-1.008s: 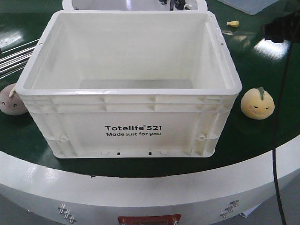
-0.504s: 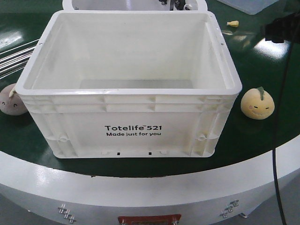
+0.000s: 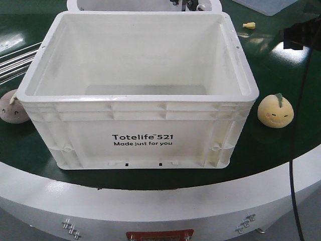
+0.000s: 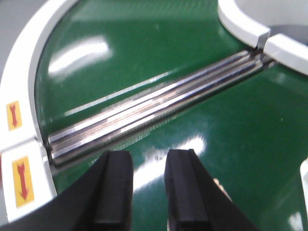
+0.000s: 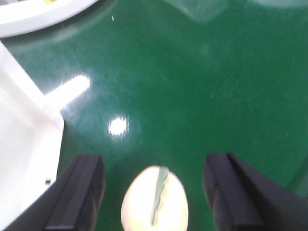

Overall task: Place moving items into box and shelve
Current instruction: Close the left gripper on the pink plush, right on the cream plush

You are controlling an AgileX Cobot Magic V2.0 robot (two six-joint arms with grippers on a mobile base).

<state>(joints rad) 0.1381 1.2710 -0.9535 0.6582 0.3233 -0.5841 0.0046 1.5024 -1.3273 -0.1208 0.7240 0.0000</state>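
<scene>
On my right wrist feed the right gripper [image 5: 155, 166] is spread wide and grips nothing. The pale yellow plush [image 5: 154, 204], green leaf on top, lies on the green table top [image 5: 216, 72] in the gap between the two fingers [image 5: 84, 192], clear of both. A corner of the white box [image 5: 21, 154] sits just outside the gripper's left finger. On the left wrist feed the left gripper [image 4: 148, 190] is barely parted: its pads [image 4: 113, 185] sit close, with a narrow strip of green between them and nothing in it. A bright metal rail [image 4: 159, 103] crosses the table ahead of its tips, and a white rim [image 4: 19, 72] with yellow arrow labels curves off to its left. The front camera shows the greyish-pink plush [image 3: 12, 107] on the table at the box's corner, on the far side of the box from the right gripper. I cannot tell whether the plush touches the box.
</scene>
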